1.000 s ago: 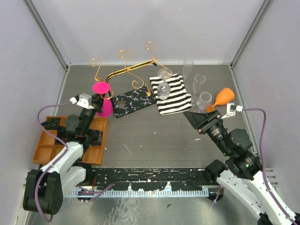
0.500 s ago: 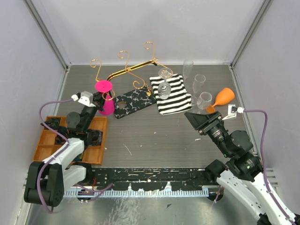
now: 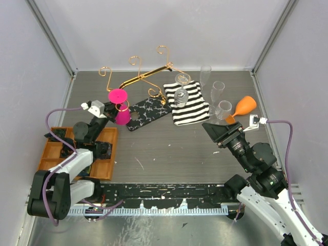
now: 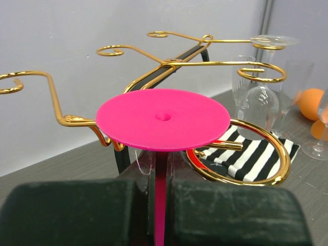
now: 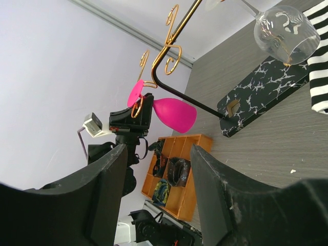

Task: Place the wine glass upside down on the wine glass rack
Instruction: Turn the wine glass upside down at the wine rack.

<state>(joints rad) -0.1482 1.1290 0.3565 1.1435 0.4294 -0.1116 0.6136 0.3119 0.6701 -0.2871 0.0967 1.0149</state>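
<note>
Left gripper (image 4: 160, 189), clamped on the stem of the inverted pink wine glass (image 4: 163, 119), holds its foot level at the near hooks of the gold wine glass rack (image 4: 169, 62), where it needs a square, slow slide in, while the right gripper (image 5: 159, 195) hangs open and empty.

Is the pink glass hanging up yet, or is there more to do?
Nearly. Done: a clear glass already hangs upside down on the gold rack. In hand: the left gripper is shut on the pink glass, flipped over, its foot level with a curled hook beside it. Left: slide the stem in and let go. The right gripper is open and holds nothing.
</note>
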